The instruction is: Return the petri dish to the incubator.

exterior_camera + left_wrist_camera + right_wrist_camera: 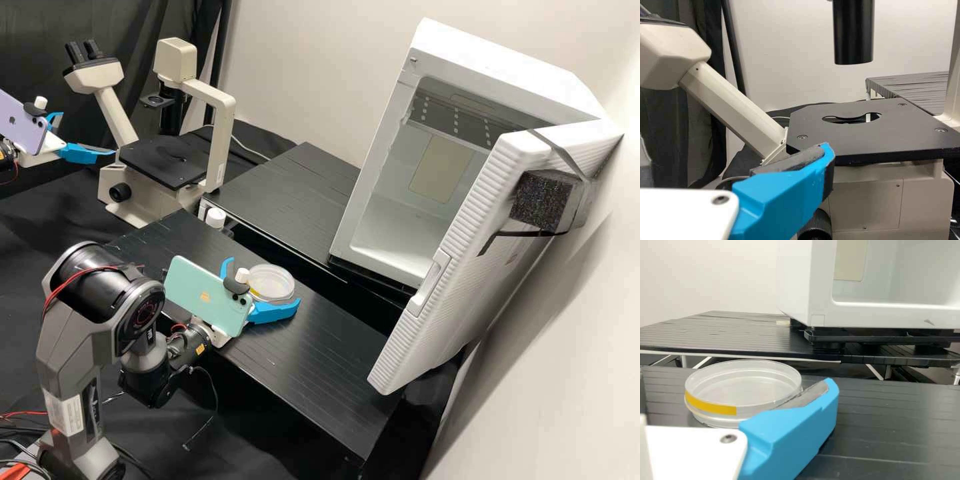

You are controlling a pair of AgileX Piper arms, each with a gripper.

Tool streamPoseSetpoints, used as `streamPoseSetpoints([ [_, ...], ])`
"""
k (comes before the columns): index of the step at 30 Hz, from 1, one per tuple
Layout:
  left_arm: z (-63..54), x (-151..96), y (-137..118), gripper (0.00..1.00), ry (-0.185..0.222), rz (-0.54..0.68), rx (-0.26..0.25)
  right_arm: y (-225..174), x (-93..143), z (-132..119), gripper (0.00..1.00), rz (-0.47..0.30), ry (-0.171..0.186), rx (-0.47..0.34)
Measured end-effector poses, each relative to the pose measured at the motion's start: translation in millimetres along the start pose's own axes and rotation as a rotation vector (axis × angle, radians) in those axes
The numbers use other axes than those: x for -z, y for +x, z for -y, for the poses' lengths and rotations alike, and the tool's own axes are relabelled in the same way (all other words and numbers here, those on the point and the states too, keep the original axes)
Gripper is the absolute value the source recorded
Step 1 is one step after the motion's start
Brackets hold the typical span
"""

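Lying between the right pincer's (263, 283) closed fingers (275, 313): the petri dish (272, 283).

No words or numbers can be read. A gold logo (205, 295) stands on the mint phone (183, 283), and a pale one on the purple phone (30, 137). The right arm (59, 333) bears a white label (65, 415) with print too small to read, light lettering beside it that is also too small, and a small yellow sticker (199, 349) near its wrist. A yellow strip (710, 404) runs along the dish's (747, 390) side.
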Motion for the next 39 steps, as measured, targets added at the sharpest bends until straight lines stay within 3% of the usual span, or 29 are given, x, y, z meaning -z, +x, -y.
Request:
streamPoseSetpoints([
  [12,0.0,0.0,0.0,1.00,0.000,0.000,0.000,0.3,-0.4,0.2,0.00,-0.002,-0.015,-0.004],
  [39,0.0,0.0,0.0,1.00,0.000,0.000,0.000,2.7,-1.2,-0.3,0.00,0.002,-0.012,-0.014],
])
